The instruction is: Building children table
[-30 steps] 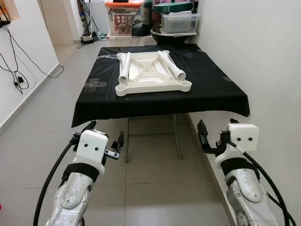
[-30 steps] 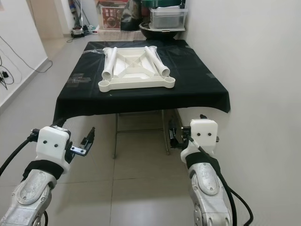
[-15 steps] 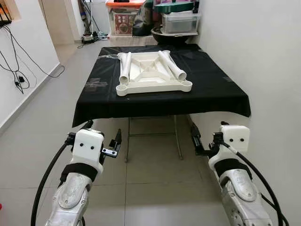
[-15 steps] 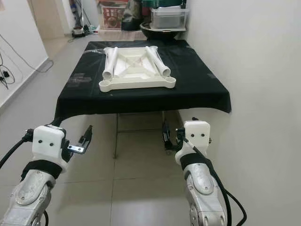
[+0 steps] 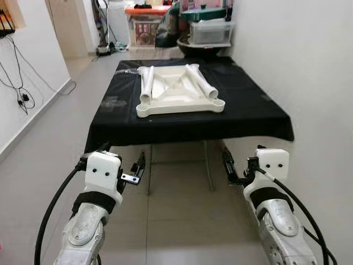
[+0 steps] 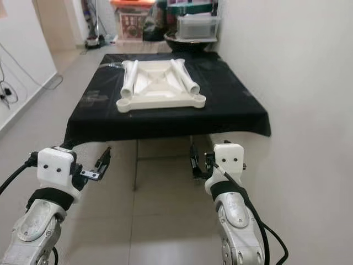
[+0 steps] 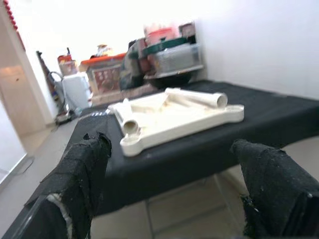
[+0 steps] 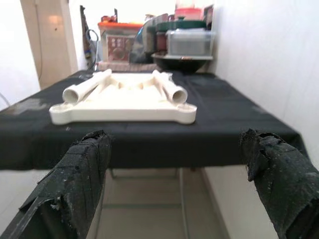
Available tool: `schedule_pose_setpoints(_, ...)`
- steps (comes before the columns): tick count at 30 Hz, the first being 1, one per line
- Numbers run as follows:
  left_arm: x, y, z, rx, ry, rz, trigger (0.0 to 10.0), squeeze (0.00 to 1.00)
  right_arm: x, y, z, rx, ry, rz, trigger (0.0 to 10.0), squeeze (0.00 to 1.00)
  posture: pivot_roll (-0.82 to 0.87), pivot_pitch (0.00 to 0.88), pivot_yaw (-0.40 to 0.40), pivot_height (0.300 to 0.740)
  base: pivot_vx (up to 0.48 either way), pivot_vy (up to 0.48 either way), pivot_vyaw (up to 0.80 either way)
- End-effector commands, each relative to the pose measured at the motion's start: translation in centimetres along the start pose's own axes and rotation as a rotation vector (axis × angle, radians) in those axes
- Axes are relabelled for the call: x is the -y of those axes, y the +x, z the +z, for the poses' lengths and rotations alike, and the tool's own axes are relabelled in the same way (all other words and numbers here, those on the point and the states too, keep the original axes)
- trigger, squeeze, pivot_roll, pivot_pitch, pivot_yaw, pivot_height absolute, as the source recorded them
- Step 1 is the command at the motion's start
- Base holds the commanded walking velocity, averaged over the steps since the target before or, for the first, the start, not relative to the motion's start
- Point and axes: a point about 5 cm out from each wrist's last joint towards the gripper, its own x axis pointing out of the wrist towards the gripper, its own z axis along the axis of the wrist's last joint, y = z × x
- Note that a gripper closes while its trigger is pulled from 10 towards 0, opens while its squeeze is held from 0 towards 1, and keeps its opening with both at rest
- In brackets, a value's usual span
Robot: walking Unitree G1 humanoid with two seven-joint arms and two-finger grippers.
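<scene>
A cream plastic children's tabletop (image 5: pixel 177 97) lies upside down on a table draped in black cloth (image 5: pixel 259 115). Two cream leg tubes rest on it, one along its left side (image 5: pixel 146 83) and one along its right side (image 5: pixel 201 81). My left gripper (image 5: pixel 122 163) hangs open in front of the table, above the height of its top, left of centre, holding nothing. My right gripper (image 5: pixel 225 164) hangs open at the same height on the right, also with nothing in it. The tabletop (image 8: pixel 122 105) and tubes lie ahead of the wide-spread black fingers (image 8: pixel 77 186) in the right wrist view, and likewise in the left wrist view (image 7: pixel 174 118).
A white wall (image 5: pixel 309 83) runs close along the right of the table. Storage boxes and a dark basin (image 5: pixel 201 38) stand behind the table. Cables (image 5: pixel 19 83) hang on the left wall. Tiled floor (image 5: pixel 49 138) lies open to the left; metal table legs (image 5: pixel 207 165) show under the cloth.
The camera has come slightly closer to the table and tilted a little. Both arms have kept about the same height; the right gripper has drawn inward. The tabletop and tubes have not moved.
</scene>
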Motion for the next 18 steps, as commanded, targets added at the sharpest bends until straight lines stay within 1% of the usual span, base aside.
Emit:
schedule_pose_setpoints(1, 0.09, 0.31, -0.07, 0.003, -0.009, -0.011, 10.0, 0.00, 0.21, 0.32, -0.26, -0.005, -0.001, -0.015, 10.0, 0.00, -0.02, 0.000, -0.010, 0.740, 0.450, 0.000, 0.00)
schedule_pose_setpoints(8, -0.18, 0.59, 0.19, 0.019, -0.004, -0.023, 10.0, 0.00, 0.10, 0.42, -0.37, -0.005, 0.005, -0.021, 10.0, 0.00, -0.01, 0.000, -0.003, 0.740, 0.452, 0.000, 0.00)
schedule_pose_setpoints(18, 0.13, 0.65, 0.02, 0.024, -0.005, -0.031, 10.0, 0.00, -0.27, 0.50, -0.52, -0.007, 0.016, -0.012, 10.0, 0.00, -0.01, 0.000, -0.007, 0.740, 0.452, 0.000, 0.00)
